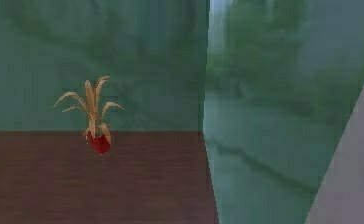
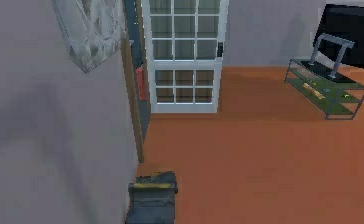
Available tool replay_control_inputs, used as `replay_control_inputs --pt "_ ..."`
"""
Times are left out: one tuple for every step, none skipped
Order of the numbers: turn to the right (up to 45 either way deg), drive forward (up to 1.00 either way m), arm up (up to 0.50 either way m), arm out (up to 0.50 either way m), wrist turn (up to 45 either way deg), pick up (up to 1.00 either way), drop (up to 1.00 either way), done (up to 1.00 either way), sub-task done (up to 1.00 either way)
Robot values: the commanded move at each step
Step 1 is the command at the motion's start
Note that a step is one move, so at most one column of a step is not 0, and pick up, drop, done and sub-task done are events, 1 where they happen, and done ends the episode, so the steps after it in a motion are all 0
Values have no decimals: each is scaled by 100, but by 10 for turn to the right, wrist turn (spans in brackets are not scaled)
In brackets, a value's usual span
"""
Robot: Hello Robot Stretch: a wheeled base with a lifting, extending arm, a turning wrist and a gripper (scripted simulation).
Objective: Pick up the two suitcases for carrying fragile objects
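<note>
Suitcase (image 2: 152, 200) is my reading of the dark grey boxy case with a yellow band. It stands on the orange floor (image 2: 260, 160) at the arm side view's bottom edge, just beside the end of the grey wall (image 2: 50, 140). I judge it stiff-shelled, smooth and fairly heavy, so I'd take it by a top handle near that band, not the slick sides. How my gripper stands I cannot tell. Farther out are a white glazed door (image 2: 185, 55) and a television (image 2: 345, 30).
</note>
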Motion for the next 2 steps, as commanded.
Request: replay_control_inputs --pt "0 0 0 46 0 0 0 0 0" --pt "0 0 0 0 450 0 0 0 0"
